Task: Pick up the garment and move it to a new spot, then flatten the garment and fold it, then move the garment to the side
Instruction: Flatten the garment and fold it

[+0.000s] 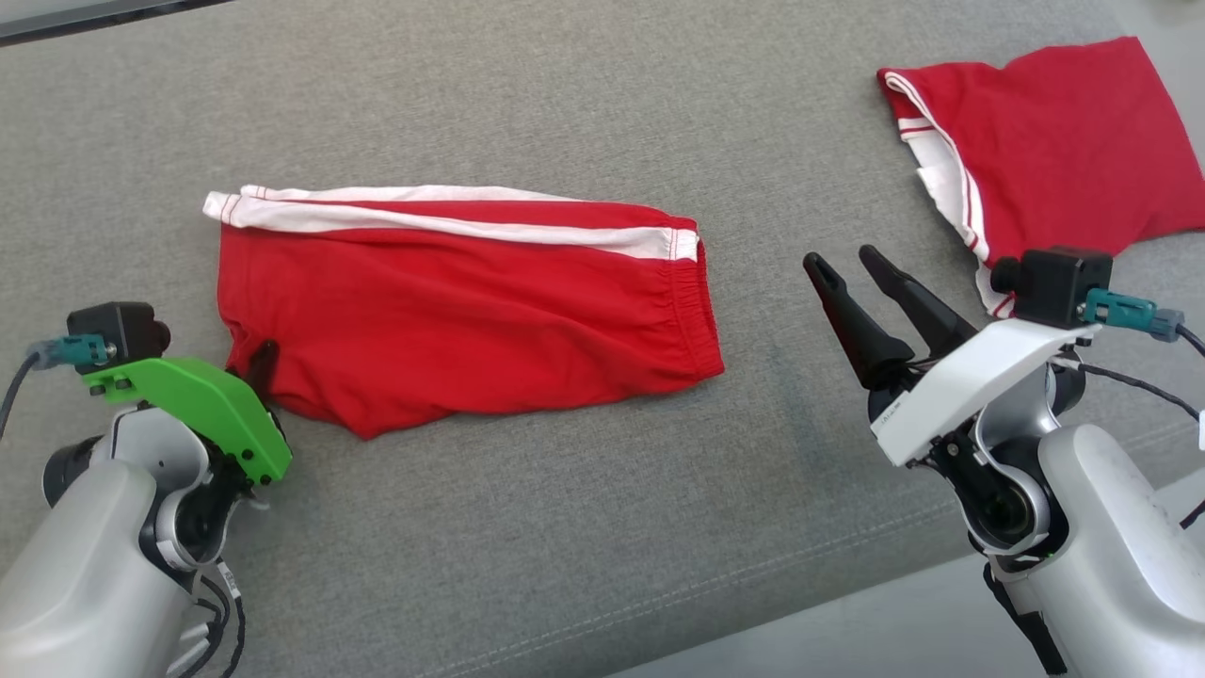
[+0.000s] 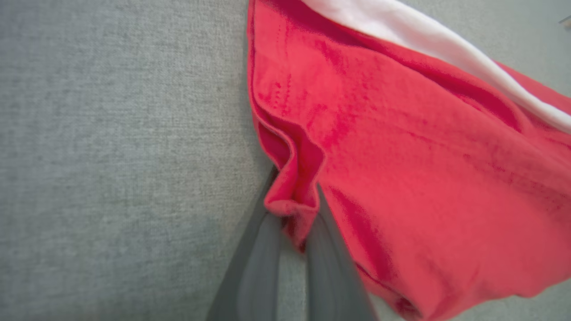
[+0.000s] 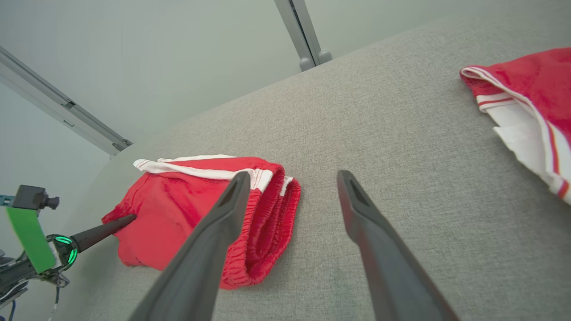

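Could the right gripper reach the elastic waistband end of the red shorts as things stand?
Probably yes: the right gripper stands open beside the waistband of the red shorts, only bare grey cushion between them.

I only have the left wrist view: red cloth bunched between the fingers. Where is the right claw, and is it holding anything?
Observer: The right claw is open and empty, over the grey fabric surface, just right of the red shorts with white side stripes and not touching them.
Operator: Which part of the shorts has my left claw got?
Observer: The left claw is shut on their lower left corner, the end opposite the elastic waistband.
Operator: Anything else lying there?
Observer: A second red garment with white trim lies at the far right, apart from the shorts.
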Controlling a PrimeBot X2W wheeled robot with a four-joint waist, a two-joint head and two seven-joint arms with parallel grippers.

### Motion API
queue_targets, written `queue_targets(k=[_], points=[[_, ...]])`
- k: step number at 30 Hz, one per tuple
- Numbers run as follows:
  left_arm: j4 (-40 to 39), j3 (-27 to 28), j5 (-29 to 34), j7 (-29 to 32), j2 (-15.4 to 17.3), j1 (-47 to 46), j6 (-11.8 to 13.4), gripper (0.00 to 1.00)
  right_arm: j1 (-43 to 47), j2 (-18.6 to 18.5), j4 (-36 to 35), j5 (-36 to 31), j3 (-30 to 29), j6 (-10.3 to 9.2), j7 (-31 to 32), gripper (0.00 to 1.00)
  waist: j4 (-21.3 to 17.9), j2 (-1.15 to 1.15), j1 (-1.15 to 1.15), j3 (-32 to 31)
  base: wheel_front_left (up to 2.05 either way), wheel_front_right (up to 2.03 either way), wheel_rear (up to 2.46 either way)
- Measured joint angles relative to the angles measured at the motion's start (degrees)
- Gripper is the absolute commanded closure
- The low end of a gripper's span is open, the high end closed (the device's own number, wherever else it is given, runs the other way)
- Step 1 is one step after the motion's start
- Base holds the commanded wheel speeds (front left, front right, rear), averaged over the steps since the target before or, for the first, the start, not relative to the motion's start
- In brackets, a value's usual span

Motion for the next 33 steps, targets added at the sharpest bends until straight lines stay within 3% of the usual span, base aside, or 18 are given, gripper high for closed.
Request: queue_targets(k=[13,25,26,28,33], points=[[-11.22,1.38,-2.37,-5.11,-3.34,10.89,5.81,1.0,3.54,0.66,0.77,-4.48,-4.04,0.0,4.88,0.0,6.48,0.0,0.0,-3.41,0.0,0.0,0.0],[-14.45,-0.8,-1.71,-7.58,-6.73,14.78,7.69,1.0,3.87,3.41,6.09,-6.68,-5.64,0.0,7.14,0.0,11.94,0.0,0.0,-6.07,0.0,0.0,0.0],[-14.27,-0.99,-1.37,-8.17,-6.88,14.78,7.66,0.74,3.8,3.63,6.76,-6.8,-5.75,0.0,7.2,0.0,12.3,0.0,0.0,-6.19,0.0,0.0,0.0],[-13.77,-1.37,-0.64,-9.69,-7.34,14.77,7.17,0.01,3.57,4.24,8.12,-7.1,-5.87,0.0,7.32,0.0,13.0,0.0,0.0,-6.39,0.0,0.0,0.0],[-13.08,-2.63,3.12,-14.29,-8.32,13.74,6.61,0.0,0.93,4.95,11.93,-7.79,-5.36,0.0,8.44,0.0,14.79,0.0,0.0,-6.91,0.0,0.0,0.0]])
